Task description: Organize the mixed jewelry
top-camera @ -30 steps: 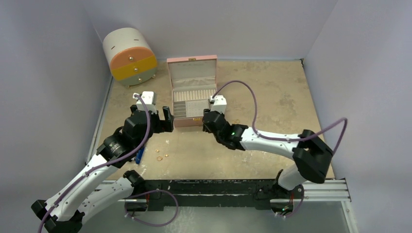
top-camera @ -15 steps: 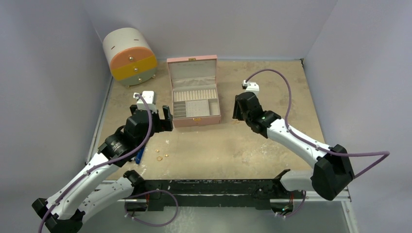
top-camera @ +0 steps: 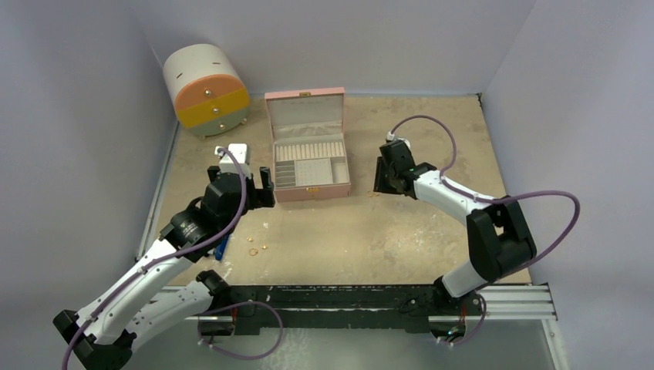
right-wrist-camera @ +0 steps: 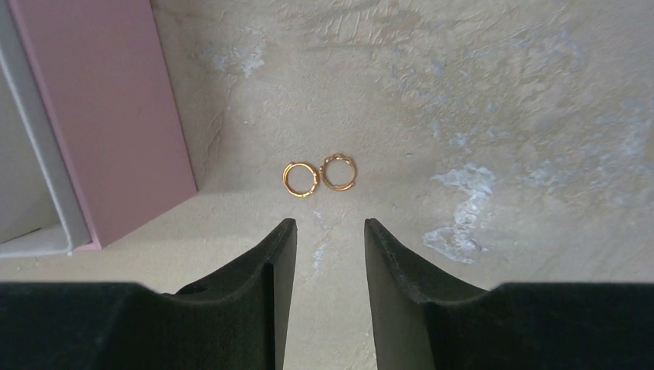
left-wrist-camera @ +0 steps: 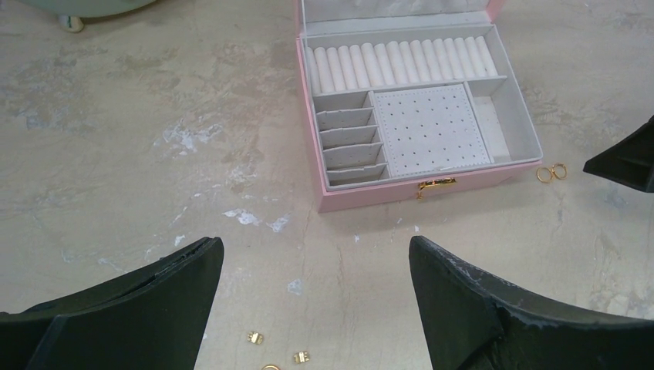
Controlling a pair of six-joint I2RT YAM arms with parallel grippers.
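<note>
Two small gold rings [right-wrist-camera: 299,178] [right-wrist-camera: 338,170] lie side by side on the table just right of the open pink box [right-wrist-camera: 116,116]. My right gripper [right-wrist-camera: 329,223] hovers just short of them, open with a narrow gap and empty. They also show in the top view [top-camera: 374,194] and the left wrist view [left-wrist-camera: 552,173]. My left gripper [left-wrist-camera: 316,250] is wide open and empty to the left of the box [left-wrist-camera: 308,116]. Small gold bits [left-wrist-camera: 255,337] [left-wrist-camera: 301,357] lie below it, and also show in the top view [top-camera: 253,250]. No thin pale loop is visible.
The pink box [top-camera: 311,166] stands open at the table's middle back, with ring rolls and small compartments. A round cabinet with orange and yellow drawers [top-camera: 207,91] stands at the back left. A blue-handled tool [top-camera: 221,247] lies under the left arm. Walls close in both sides.
My right arm swung from the box's front to its right side and settled over the two rings. My left arm has barely moved.
</note>
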